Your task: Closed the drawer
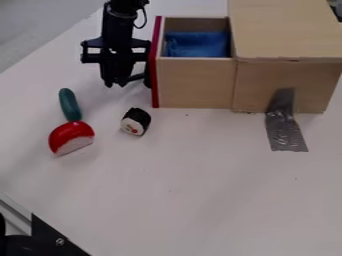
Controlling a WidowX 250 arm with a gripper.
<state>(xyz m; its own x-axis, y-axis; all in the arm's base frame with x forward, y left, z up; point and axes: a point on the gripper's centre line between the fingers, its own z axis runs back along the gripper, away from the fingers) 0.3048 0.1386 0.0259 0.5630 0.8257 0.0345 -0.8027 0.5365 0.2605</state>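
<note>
One drawer stands pulled out from the left side of the box, so it is open, not closed. Its long side wall is pale, smooth wood with a fine grain, lighter than the inside, which is shaded brown. The front panel is deep red, seen almost edge-on as a narrow upright strip at the end away from the box, and it rises a little above the side walls. The drawer's top is uncovered. In it lies a blue cloth, slightly rumpled, reaching up against the walls. The box is of the same pale wood, with a flat top that overhangs the drawer's inner end; what it holds inside is hidden. A strip of wrinkled silver tape runs from the box's near wall down onto the white table.

Left of the box, beyond the red panel, hangs the black gripper, just beside the panel. Whether it is apart or together cannot be told. Farther left of the box and nearer the camera are a black-and-white sushi roll, a red toy with a white flat face, and a long green toy.
</note>
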